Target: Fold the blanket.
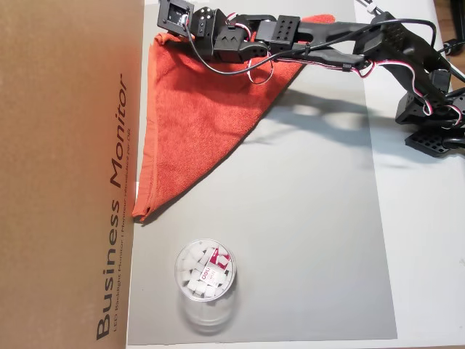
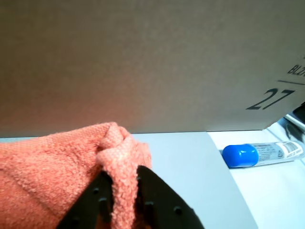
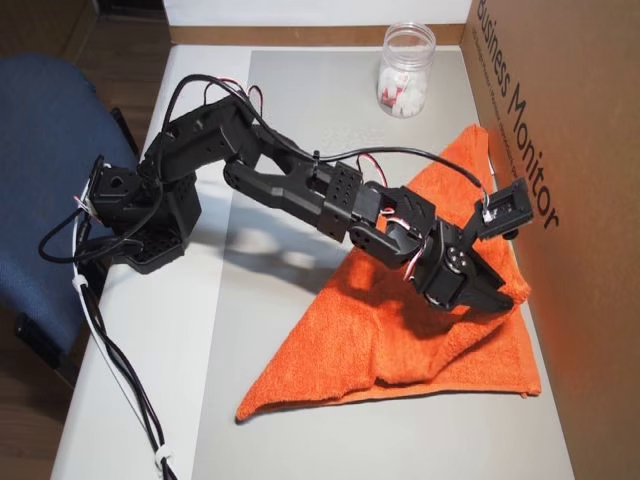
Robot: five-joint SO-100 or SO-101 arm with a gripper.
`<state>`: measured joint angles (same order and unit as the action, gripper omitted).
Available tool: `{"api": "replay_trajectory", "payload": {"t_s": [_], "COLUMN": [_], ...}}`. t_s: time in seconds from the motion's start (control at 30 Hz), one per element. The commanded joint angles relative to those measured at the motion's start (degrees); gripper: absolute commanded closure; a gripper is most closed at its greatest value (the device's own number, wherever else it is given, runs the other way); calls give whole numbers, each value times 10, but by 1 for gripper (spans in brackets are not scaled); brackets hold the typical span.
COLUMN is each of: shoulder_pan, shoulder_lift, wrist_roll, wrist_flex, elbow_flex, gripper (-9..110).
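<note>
Blanket, orange-red terry, folded to a triangle on the grey mat, one long hemmed edge running just beside the cardboard box at the left of an overhead view. In front of the triangle's lower tip, well apart from it: clear plastic jar with white pieces inside. Farther right, across the top edge: black arm stretched out over the cloth.

Wrist view, left to right: blanket bunched up, a corner fold pinched tight between the black fingers of the gripper; grey mat; then a blue-capped tube on the white table, under the box's "27".

Other overhead view: arm base at left, gripper at right near the box, over raised cloth.
</note>
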<state>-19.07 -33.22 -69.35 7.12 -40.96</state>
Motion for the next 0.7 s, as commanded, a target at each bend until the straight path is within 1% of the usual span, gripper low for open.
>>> {"api": "replay_trajectory", "payload": {"t_s": [0.0,0.2,0.5,0.67], "shoulder_pan": [-8,-15,-18,-17], "shoulder_lift": [-2,26,33,33], "wrist_roll": [-4,-4,-5,-63], "wrist_flex": [-24,-61,-62,-62], "elbow_flex": [33,33,33,33], "gripper": [102,102,102,101]}}
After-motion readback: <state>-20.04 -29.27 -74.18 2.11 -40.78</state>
